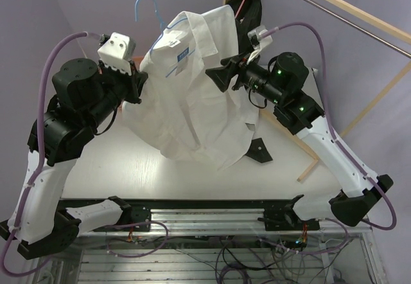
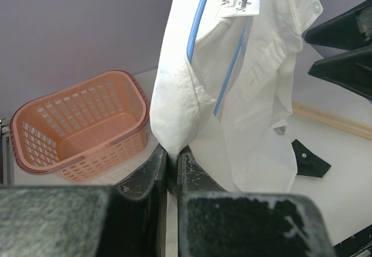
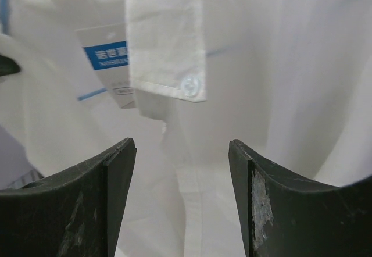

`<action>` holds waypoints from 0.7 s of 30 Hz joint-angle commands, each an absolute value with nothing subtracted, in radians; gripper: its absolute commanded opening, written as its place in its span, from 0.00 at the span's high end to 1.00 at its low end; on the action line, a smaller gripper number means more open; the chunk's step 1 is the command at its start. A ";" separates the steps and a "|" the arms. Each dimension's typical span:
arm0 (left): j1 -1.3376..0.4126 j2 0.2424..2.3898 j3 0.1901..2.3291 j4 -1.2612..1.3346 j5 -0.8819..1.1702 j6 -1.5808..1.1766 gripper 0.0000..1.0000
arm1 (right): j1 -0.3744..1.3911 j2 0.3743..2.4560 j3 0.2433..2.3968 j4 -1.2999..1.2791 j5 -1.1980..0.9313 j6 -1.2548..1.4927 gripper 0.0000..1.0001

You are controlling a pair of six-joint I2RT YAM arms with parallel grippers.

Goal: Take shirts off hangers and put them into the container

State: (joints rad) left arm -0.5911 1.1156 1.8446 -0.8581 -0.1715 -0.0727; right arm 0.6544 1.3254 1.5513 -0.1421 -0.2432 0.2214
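Left pincer (image 2: pixel 172 155) clenched on white shirt (image 1: pixel 192 104), right pincer (image 3: pixel 181 146) released beside it; next, slip shirt off blue hanger (image 2: pixel 197 21).

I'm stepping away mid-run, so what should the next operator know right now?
Left hand: shut on the white shirt's edge.
Right hand: open, facing the shirt, holding nothing.
Shirt hangs on the light blue hanger.
Salmon laundry basket: empty, beyond the left hand.
Done: nothing in the basket.
Left: slip the shirt off the hanger, drop it in.
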 commanded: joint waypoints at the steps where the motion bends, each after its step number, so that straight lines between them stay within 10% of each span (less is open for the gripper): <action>1: -0.594 1.093 1.858 -0.790 -0.154 -0.089 0.93 | 0.661 1.322 1.549 -0.124 -0.165 0.212 0.34; 16: -0.593 1.071 1.869 -0.809 -0.154 -0.102 0.93 | 0.742 1.371 1.481 0.037 -0.185 0.235 0.35; 21: -0.593 1.063 1.868 -0.810 -0.142 -0.103 0.93 | 0.761 1.427 1.515 0.033 -0.094 0.251 0.48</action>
